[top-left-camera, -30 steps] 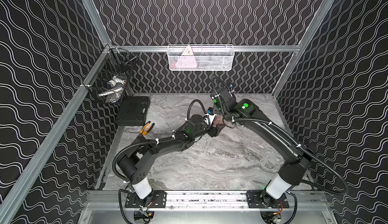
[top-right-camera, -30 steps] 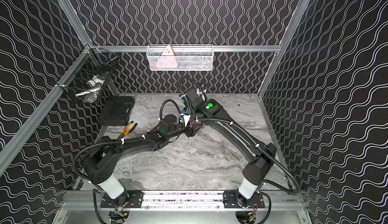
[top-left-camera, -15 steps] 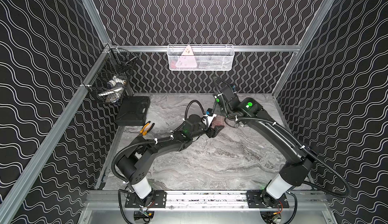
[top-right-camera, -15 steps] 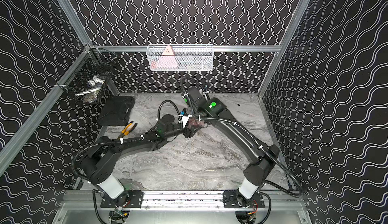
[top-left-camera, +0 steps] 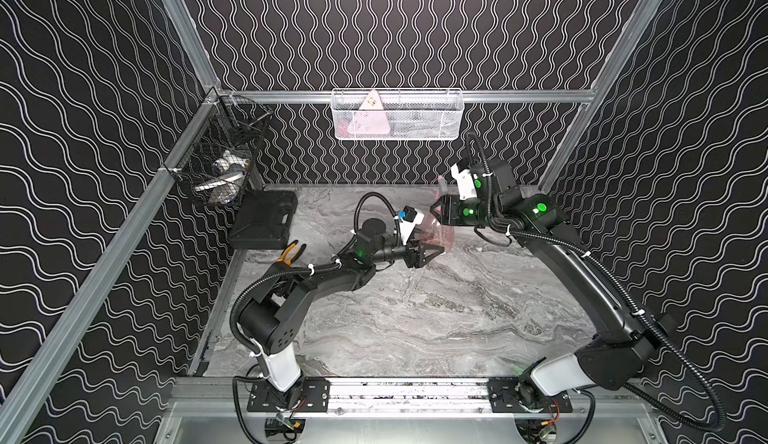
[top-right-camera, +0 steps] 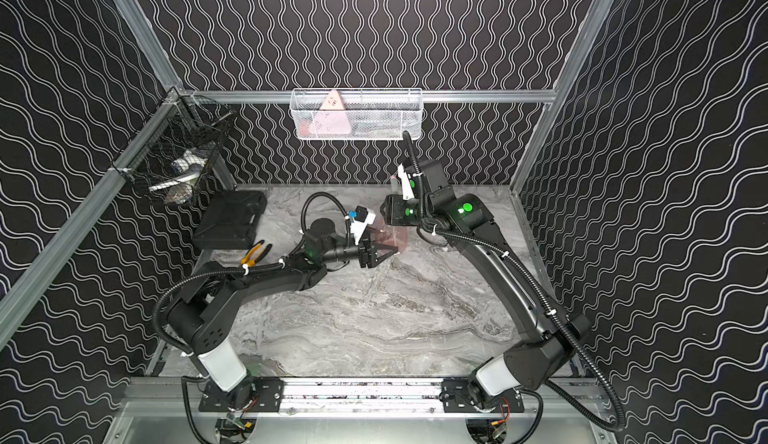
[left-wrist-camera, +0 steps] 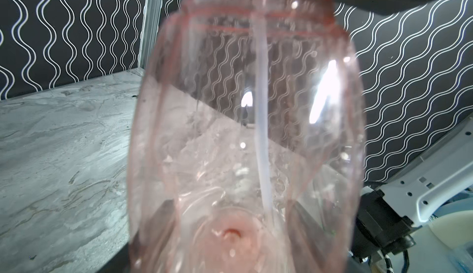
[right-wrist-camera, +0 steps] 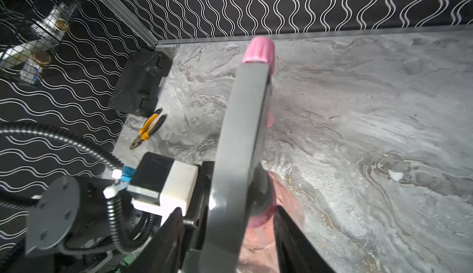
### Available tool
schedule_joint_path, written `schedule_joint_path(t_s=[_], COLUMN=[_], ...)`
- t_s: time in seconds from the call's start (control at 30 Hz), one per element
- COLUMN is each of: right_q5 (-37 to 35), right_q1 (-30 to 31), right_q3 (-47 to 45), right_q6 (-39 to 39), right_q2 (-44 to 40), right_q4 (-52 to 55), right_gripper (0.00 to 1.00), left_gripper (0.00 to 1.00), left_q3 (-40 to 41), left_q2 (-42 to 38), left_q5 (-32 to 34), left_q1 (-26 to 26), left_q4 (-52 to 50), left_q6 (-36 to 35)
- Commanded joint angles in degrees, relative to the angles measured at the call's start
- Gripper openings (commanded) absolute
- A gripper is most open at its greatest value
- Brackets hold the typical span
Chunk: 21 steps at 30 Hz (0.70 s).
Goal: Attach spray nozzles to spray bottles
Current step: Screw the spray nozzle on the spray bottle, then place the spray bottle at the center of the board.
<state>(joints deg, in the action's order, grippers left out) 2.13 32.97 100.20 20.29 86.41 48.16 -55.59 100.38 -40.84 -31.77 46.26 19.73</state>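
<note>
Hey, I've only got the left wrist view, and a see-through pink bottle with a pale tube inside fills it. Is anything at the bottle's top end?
Observer: Yes, in a top view the right end effector is at the neck end of the spray bottle.
Operator: Any sign of the sprayer head?
Observer: In the right wrist view the spray nozzle shows its ribbed pink end at the tip of its grey body.
Operator: Anything else lying around?
Observer: Yellow-handled pliers lie beside a black case, apart from the bottle.
</note>
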Motion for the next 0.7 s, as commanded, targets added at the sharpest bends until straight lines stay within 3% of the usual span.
schedule_joint_path(t_s=[0.0, 0.07, 0.57, 0.67], right_q5=[1.4, -0.1, -6.1, -7.7], right_q1=[0.1, 0.2, 1.2, 1.3], right_q3=[0.3, 1.1, 6.5, 6.8], right_q6=[-1.2, -1.3, -4.0, -3.8], right_q2=[0.6, 1.1, 6.7, 7.2], right_q4=[-1.9, -1.0, 3.1, 3.5], right_gripper=[0.46, 0.38, 0.38, 0.22], left_gripper=[0.29, 0.28, 0.28, 0.28], left_q3=[-0.7, -0.7, -2.1, -2.2], left_q2=[0.1, 0.1, 0.3, 0.1], left_q5=[-1.4, -1.1, -1.6, -1.3], left_q1=[0.1, 0.1, 0.1, 0.1], left_q4=[0.8, 0.6, -3.2, -4.3], left_q6=[0.2, 0.0, -1.9, -2.4])
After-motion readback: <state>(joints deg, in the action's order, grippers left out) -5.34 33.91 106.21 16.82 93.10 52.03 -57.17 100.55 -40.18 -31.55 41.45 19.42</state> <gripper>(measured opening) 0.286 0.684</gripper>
